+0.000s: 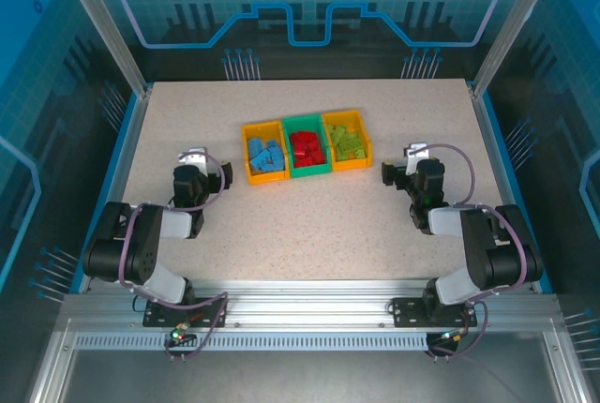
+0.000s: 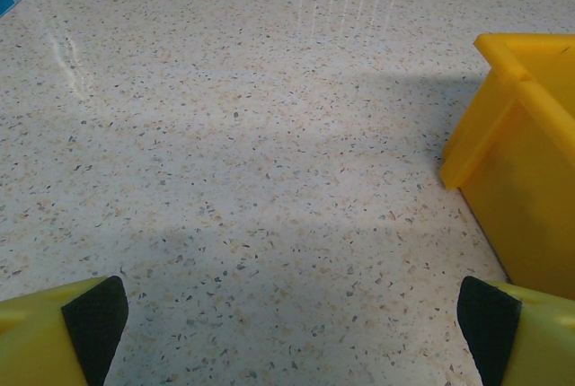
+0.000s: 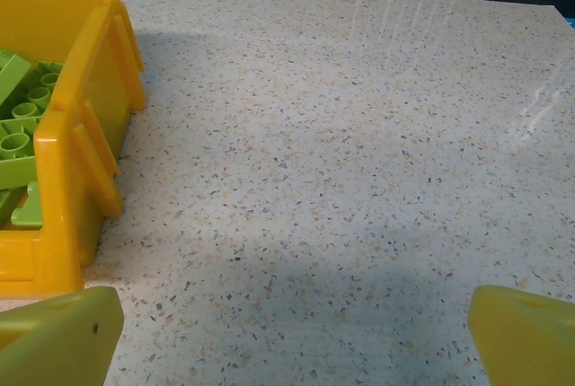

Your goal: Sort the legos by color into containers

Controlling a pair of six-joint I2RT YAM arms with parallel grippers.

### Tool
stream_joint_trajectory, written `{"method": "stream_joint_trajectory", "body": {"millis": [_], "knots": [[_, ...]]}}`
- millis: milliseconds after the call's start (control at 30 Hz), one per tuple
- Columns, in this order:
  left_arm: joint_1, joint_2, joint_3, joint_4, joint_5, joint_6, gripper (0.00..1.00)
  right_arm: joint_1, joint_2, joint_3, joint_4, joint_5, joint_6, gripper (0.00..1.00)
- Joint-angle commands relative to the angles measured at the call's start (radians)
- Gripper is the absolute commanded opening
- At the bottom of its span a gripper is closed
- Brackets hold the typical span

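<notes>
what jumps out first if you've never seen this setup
Three bins stand in a row mid-way across the table: blue legos fill the left orange bin, red legos the green bin, lime legos the right orange bin. The left gripper and right gripper flank the row, both open and empty.

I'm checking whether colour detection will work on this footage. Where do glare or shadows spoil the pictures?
Top external: even light, the three small rectangular plastic bins read crisply. Left wrist: white glare streaks on the speckled tabletop at its far edge, soft shadow nearer. Right wrist: similar streaks, shadow beside the orange-yellow plastic bin of lime green studded bricks.
</notes>
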Motion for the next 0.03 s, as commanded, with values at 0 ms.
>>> {"method": "stream_joint_trajectory", "body": {"millis": [0], "knots": [[-0.003,0.004,0.019,0.035,0.021,0.014,0.99,-0.006,0.005,-0.001,0.031,-0.01,-0.011,1.0]]}}
